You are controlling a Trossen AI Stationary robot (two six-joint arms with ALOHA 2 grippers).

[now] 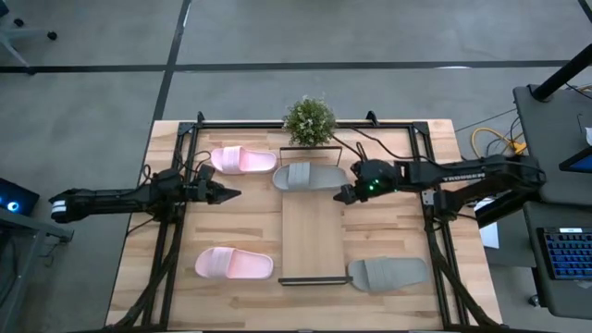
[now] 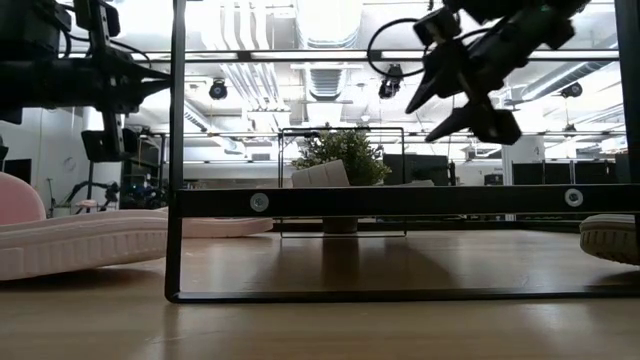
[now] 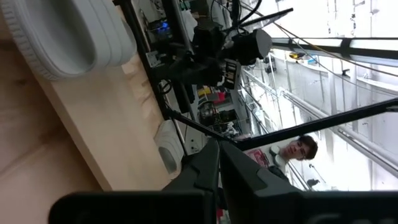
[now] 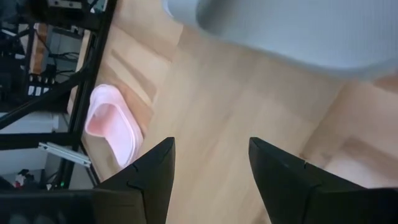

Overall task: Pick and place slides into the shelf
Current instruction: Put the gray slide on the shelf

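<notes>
Listing contents as seen from the high view, clock directions taken from the rack's centre.

Item 1: long, narrow light-wood shelf (image 1: 313, 236) with thin black wire rims at its short ends, mid-table.

Item 2: grey open-toe slide sandal with 1 wide strap (image 1: 309, 176), lying across the shelf's 12 o'clock end, on or against the board there; judged placed or nearly so.

Item 3: second grey slide (image 1: 388, 272), on the tabletop at 4 o'clock, just beside the shelf's near corner.

Item 4: pale pink slide (image 1: 242, 160), on the table at 10 o'clock, apart from the shelf.

Item 5: second pale pink slide (image 1: 234, 264), on the table at 8 o'clock.

Item 6: right gripper (image 1: 345, 195), at 1 o'clock, raised above the board just beside item 2; fingers spread, holding nothing.

Item 7: left gripper (image 1: 231, 194), at 9 o'clock between the 2 pink slides; fingers pressed together, empty.

Item 8: small green potted plant (image 1: 309, 121), beyond the shelf at 12 o'clock.

Step in hand, judged: between slides, with 3 left to shelve. Next move calls for a descent over a remaining slide's strap with fingers parted.
</notes>
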